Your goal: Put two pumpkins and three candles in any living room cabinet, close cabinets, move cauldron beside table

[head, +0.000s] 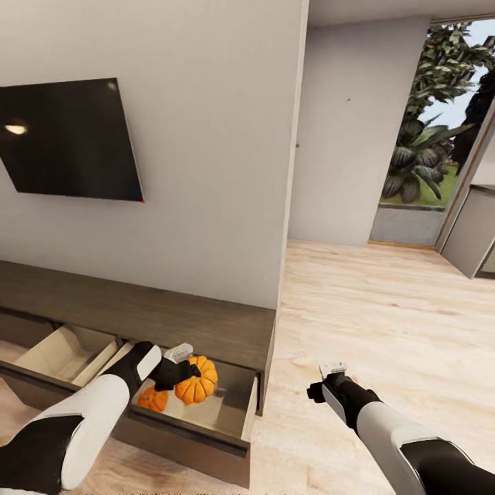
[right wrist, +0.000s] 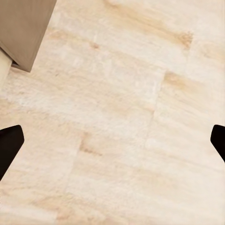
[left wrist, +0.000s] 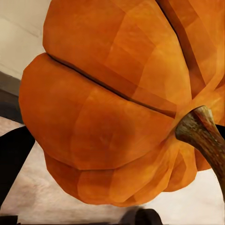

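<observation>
Currently we log the left gripper (head: 184, 371) pinching a pumpkin (head: 197, 380) over the open drawer (head: 206, 412). A second pumpkin (head: 152, 399) lies inside. Right gripper (head: 328, 378): spread, over floor (head: 385, 309).

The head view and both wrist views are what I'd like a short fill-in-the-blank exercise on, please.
1. The left gripper holds a pumpkin over an open ____ of the cabinet.
2. A second, smaller pumpkin already lies ____ that drawer.
3. The right gripper hangs open over the wooden ____.

Missing words: drawer; inside; floor
</observation>
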Controlling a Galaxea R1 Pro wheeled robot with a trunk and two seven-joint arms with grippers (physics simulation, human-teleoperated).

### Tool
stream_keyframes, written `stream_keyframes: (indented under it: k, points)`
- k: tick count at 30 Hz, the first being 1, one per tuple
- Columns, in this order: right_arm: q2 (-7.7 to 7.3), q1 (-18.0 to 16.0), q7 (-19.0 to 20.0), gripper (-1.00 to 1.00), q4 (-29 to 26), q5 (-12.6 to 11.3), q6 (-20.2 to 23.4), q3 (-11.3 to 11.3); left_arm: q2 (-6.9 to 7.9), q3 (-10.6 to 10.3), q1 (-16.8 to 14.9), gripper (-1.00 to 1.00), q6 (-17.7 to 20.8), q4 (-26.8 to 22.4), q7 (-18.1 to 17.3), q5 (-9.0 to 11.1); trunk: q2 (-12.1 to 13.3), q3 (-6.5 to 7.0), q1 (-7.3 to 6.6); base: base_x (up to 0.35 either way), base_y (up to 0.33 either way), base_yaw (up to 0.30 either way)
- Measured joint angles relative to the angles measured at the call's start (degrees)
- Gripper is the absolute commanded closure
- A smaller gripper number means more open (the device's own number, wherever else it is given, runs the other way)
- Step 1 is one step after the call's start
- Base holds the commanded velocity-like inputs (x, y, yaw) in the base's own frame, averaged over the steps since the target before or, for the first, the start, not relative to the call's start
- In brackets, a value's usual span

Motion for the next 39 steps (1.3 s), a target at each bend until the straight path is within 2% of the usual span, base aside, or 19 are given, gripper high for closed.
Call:
stream_keyframes:
  k: [3, 5, 8, 10, 14, 16, 18, 21, 24, 29, 34, 39]
  points:
    - [-0.02, 0.0, 0.0, -1.00, 0.0, 0.0, 0.0, -0.1, -0.29, 0.0, -3.5, 1.00, 1.0, 0.4, 0.1, 0.2, 0.0, -0.28, 0.00, 0.000, 0.000, 0.000]
    - [-0.03, 0.0, 0.0, -1.00, 0.0, 0.0, 0.0, -0.2, -1.03, 0.0, -5.0, 1.00, 2.3, 0.5, 0.1, 0.5, 0.0, -0.47, 0.00, 0.000, 0.000, 0.000]
    - [-0.20, 0.0, 0.0, -1.00, 0.0, 0.0, 0.0, -0.2, -1.78, -0.2, -5.9, 1.00, 3.2, 0.6, 0.1, 0.0, 0.0, -0.75, 0.00, 0.000, 0.000, 0.000]
    - [-0.75, 0.0, 0.1, -1.00, 0.0, -0.2, 0.0, -0.3, -2.08, -0.1, -6.3, 1.00, 3.5, 0.4, 0.0, 0.3, 0.0, -0.93, 0.00, 0.000, 0.000, 0.000]
    - [-1.53, 0.0, 0.3, -1.00, 0.0, -2.4, 0.0, -0.3, -2.26, -0.3, -6.9, 1.00, 3.8, -0.9, -0.5, 0.2, 0.0, -1.30, 0.00, 0.000, 0.000, 0.000]
    - [-1.92, 0.0, 0.3, -1.00, 0.0, -3.6, 0.0, -0.3, -2.36, -1.2, -6.9, 1.00, 3.9, -1.4, -0.6, 0.1, 0.0, -1.49, 0.00, 0.000, 0.000, 0.000]
    - [-2.19, 0.0, 0.4, -1.00, 0.0, -4.4, 0.0, -0.3, -2.60, -3.3, -7.0, 1.00, 3.9, -1.6, -0.5, -0.6, 0.0, -1.68, 0.00, 0.000, 0.000, 0.000]
    - [-2.60, 0.0, 0.4, -1.00, 0.0, -5.0, 0.0, -0.3, -3.03, -9.3, -7.0, 1.00, 4.0, -1.6, -0.5, -1.2, 0.0, -1.96, 0.00, 0.000, 0.000, 0.000]
    - [-3.05, 0.0, 0.4, -1.00, -0.1, -5.2, 0.0, -0.3, -3.38, -12.2, -7.0, 1.00, 4.0, -1.4, -0.6, -1.0, 0.0, -2.24, 0.00, 0.000, 0.000, 0.000]
    - [-3.29, 0.0, 0.7, -1.00, -0.1, -5.3, 0.0, -0.3, -3.51, -13.6, -7.0, 1.00, 3.9, -0.4, -0.3, -1.1, 0.0, -2.71, 0.00, 0.019, 0.000, 0.000]
    - [-3.34, 0.0, 0.8, -1.00, -0.1, -5.3, 0.0, -0.3, -3.65, -14.0, -7.0, 1.00, 3.8, 3.1, 0.0, -1.4, 0.0, -3.17, -0.02, 0.188, 0.000, 0.000]
    - [-3.27, 0.0, 0.8, -1.00, -0.1, -5.3, 0.0, -0.3, -4.03, -13.9, -7.0, 1.00, 3.8, 3.8, 0.0, -1.3, 0.0, -3.63, -0.01, 0.211, 0.000, 0.000]
